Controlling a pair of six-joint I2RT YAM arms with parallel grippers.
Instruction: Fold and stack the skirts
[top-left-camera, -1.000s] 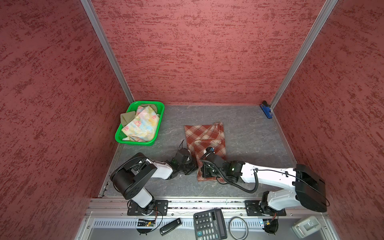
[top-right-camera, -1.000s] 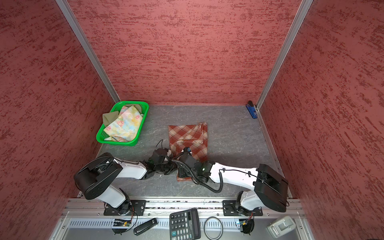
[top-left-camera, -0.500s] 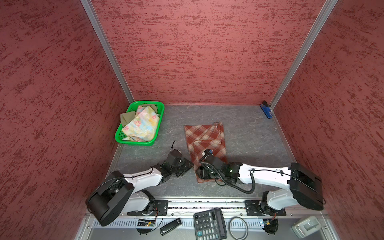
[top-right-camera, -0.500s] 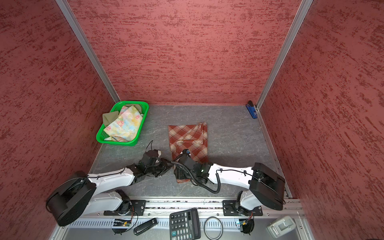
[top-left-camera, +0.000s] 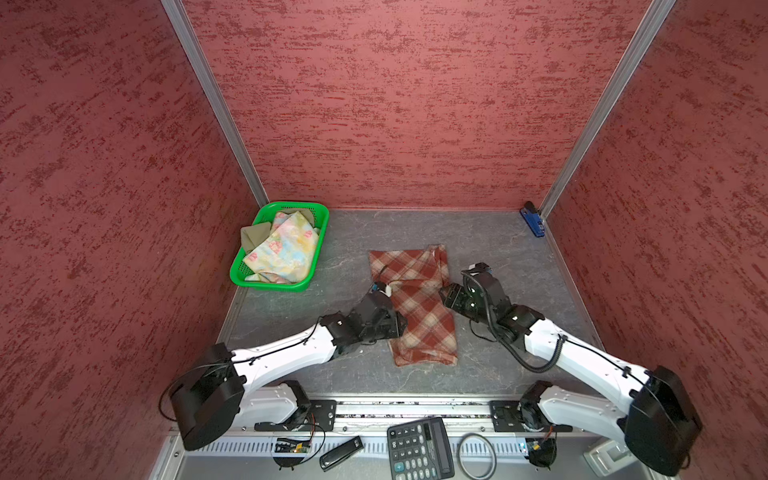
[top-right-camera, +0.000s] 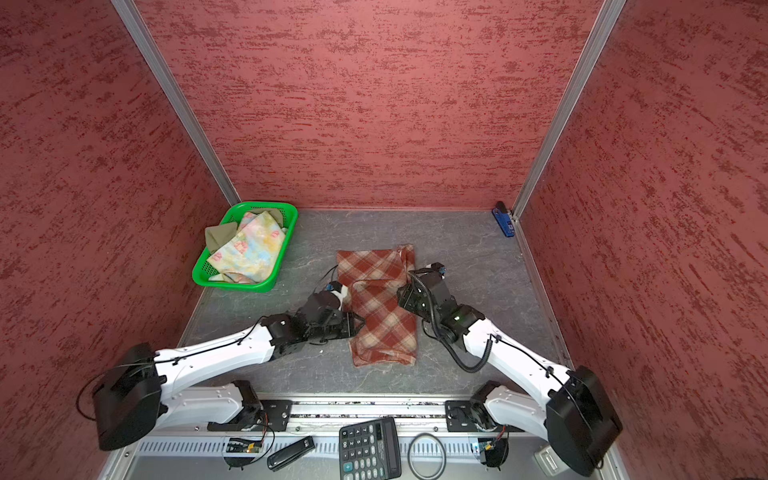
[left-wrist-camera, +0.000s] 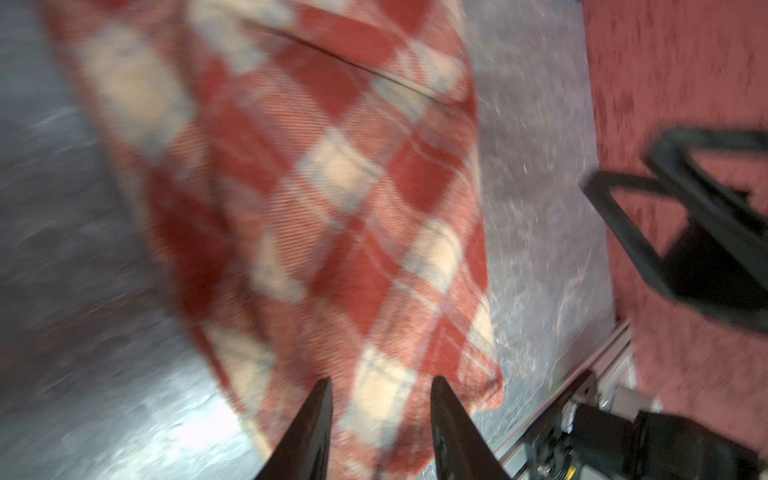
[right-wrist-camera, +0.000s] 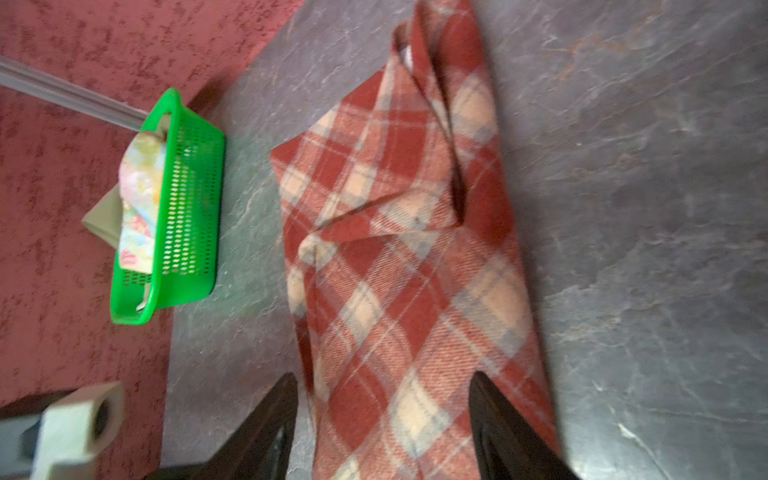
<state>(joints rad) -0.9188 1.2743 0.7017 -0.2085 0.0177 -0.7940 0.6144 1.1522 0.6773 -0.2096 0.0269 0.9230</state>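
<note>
**A:** How far along are you?

**B:** Early days, I'd say. Your red-brown and cream plaid cloth skirt (top-left-camera: 415, 307) lies mid-worktop (top-left-camera: 490, 249), folded into a long strip and probably one fold short. The pastel floral skirt (top-left-camera: 282, 253) and plain olive-khaki skirt (top-left-camera: 252, 237) sit crumpled in the green plastic mesh basket (top-left-camera: 270, 286) at 10 o'clock.

**A:** Fingers?

**B:** Your left fingers (left-wrist-camera: 322, 399) are partly apart at the plaid's 8 o'clock edge. The right fingers (right-wrist-camera: 282, 399) are wider apart at its 3 o'clock. Neither pair holds anything.

Red textured walls (top-left-camera: 374, 104), grey marbled floor (top-left-camera: 490, 249)
</note>
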